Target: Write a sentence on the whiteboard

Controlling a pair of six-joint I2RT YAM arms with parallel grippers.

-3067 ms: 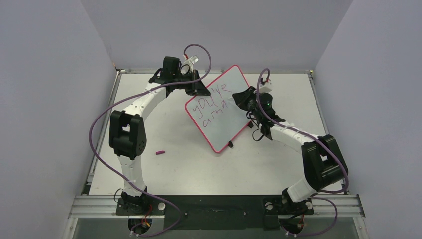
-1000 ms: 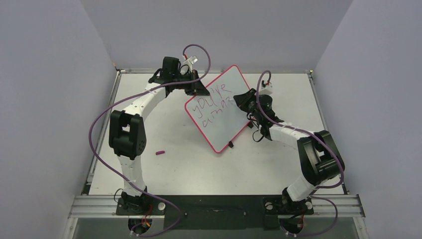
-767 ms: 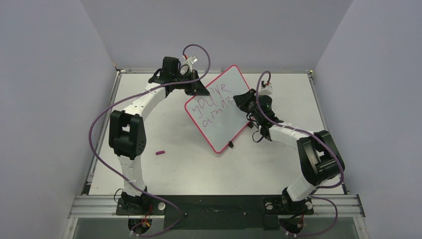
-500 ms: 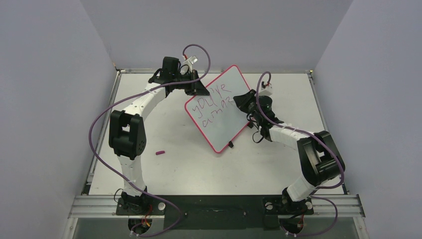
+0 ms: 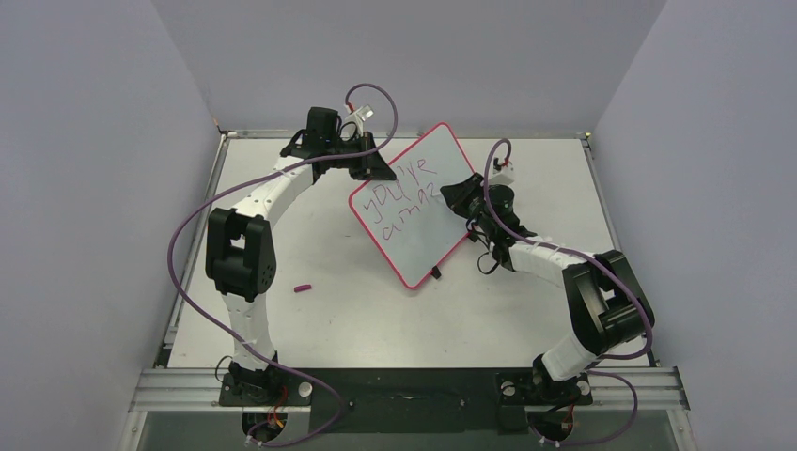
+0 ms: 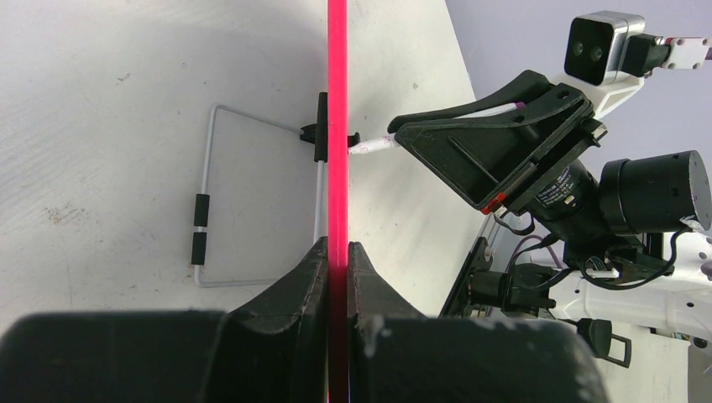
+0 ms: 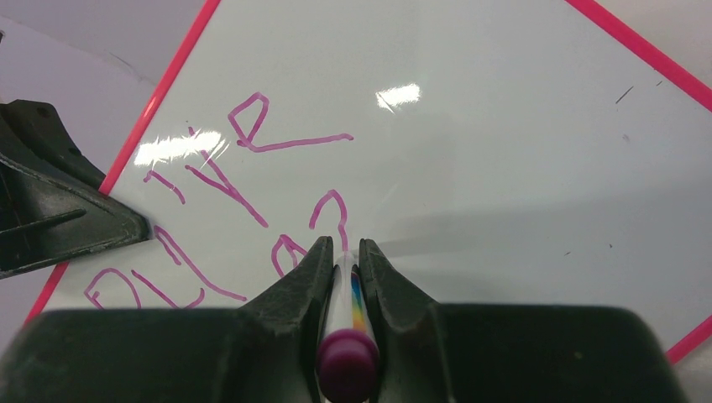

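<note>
Your left end effector (image 6: 337, 248) is pressed together on the pink rim of the whiteboard (image 5: 425, 242), pinching its upper left edge. The whiteboard stands tilted in the middle of the bench (image 5: 357, 315), between the two arms, with its low corner down at the bench. A wire frame (image 6: 206, 193) sits behind it in the left wrist view. Your right end effector (image 7: 344, 245) is closed on the marker pen (image 7: 346, 363), purple end toward the camera, nose at the board face. Edge-on, the pen tip looks to touch the board. The sentence (image 5: 406, 209) is two scrawled pink-purple lines on the upper left of the board; the pen sits at the end of the second line. A small purple piece (image 5: 302, 288) lies on the bench, well apart from the board.
</note>
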